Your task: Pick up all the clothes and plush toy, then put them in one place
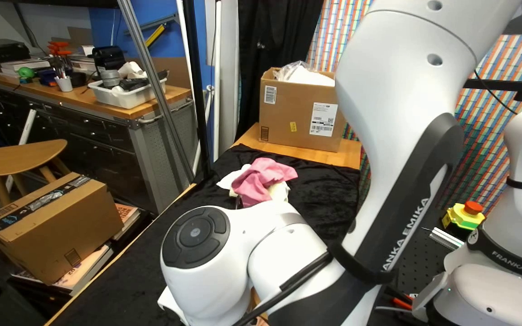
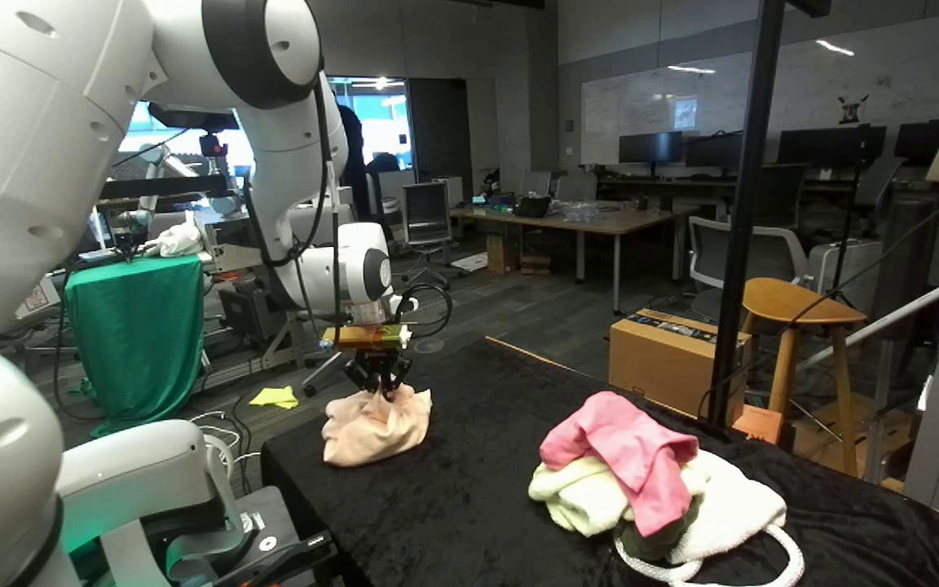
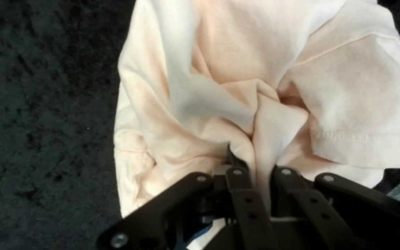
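A peach cloth (image 2: 376, 436) lies bunched on the black-covered table (image 2: 478, 522) near its edge. My gripper (image 2: 388, 390) points down into it. In the wrist view the gripper (image 3: 255, 166) has a fold of the peach cloth (image 3: 172, 104) pinched between its fingers. A pile lies farther along the table: a pink cloth (image 2: 624, 448) on top, a pale yellow-green cloth (image 2: 575, 493) under it, and a white cloth (image 2: 730, 501) with a white rope beside it. The pile also shows in an exterior view, with the pink cloth (image 1: 261, 179) uppermost. I cannot make out a plush toy.
A cardboard box (image 1: 297, 113) stands at the table's far end. A black upright pole (image 2: 747, 220) rises by the table edge behind the pile. Another white arm (image 1: 492, 290) stands beside the table. A box (image 2: 665, 359) sits on the floor.
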Robot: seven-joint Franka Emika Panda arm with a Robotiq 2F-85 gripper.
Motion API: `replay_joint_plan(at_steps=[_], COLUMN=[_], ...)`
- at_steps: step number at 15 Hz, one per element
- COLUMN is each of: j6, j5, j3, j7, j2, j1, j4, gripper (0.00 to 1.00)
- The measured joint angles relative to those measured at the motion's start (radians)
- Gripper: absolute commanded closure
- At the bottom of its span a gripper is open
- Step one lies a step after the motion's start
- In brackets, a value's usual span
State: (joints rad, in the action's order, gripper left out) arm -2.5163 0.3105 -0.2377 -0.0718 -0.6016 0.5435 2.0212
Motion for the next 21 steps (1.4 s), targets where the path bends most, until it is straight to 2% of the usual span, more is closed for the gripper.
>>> replay_joint_plan(at_steps=[5,8,14,21], j6=[0.009,0.012,0.011,-0.003], j5=[0.000,0.000,-0.009,-0.009], j3=[0.017,0.021,0.037,0.122], j7=[0.000,0.000,0.014,0.006], j2=[0.045,0.118,0.309,0.545], j1=[-0.009,-0.039,-0.178,-0.340], j4=[0.019,0.065,0.175,0.232], gripper=[0.89,0.89,0.89,0.89])
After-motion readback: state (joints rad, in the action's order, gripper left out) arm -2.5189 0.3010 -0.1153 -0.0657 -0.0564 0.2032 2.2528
